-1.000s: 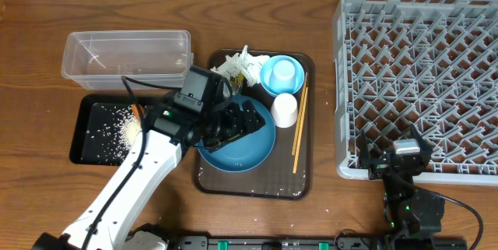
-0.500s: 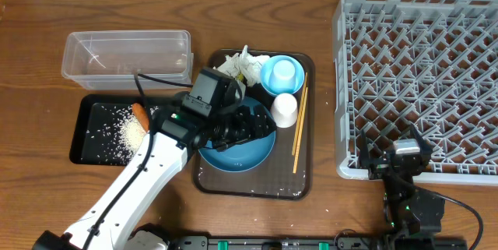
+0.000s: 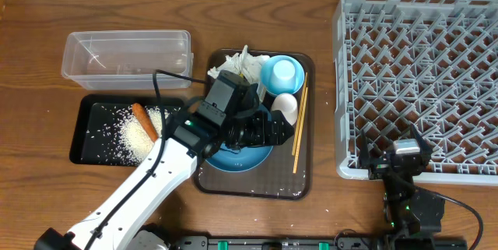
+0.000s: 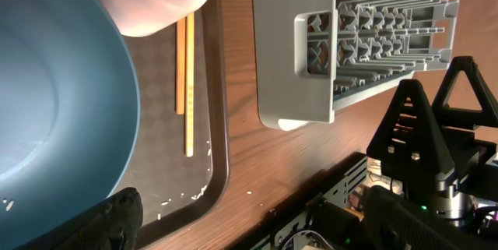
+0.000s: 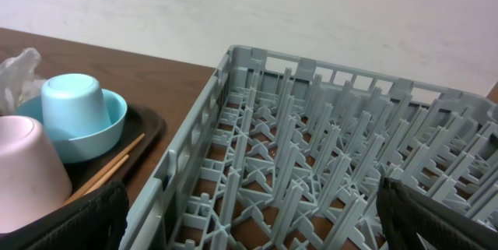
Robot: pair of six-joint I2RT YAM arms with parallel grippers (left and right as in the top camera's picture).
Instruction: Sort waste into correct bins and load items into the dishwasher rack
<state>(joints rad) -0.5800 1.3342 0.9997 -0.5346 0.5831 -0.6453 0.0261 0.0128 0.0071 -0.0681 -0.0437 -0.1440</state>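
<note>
**A:** Overhead first. The left gripper (image 3: 278, 131) hangs over the right rim of the dish (image 3: 233, 158), on the brown tray (image 3: 249, 189). The chopsticks (image 3: 299, 125) lie just to its right, long axis front to back along the tray edge. The white cup (image 3: 285, 108) sits just behind.

**B:** And the right gripper (image 3: 405, 156)?

**A:** It's at the near corner of the rack (image 3: 420, 79), well apart from the tray. Left is plainly nearer. From up here I can't tell how far its jaws are open.

**B:** Left wrist view?

**A:** Fingers (image 4: 117, 219) are spread wide, nothing between them. The chopsticks lie ahead, running away from the camera, crosswise to the closing line. The cup is cut off at the top.

**B:** Right wrist?

**A:** Also wide open and empty, looking over the rack. The cup and chopstick ends are cropped at the left. I'd guess chopsticks or cup comes next, but I can't say which.
</note>
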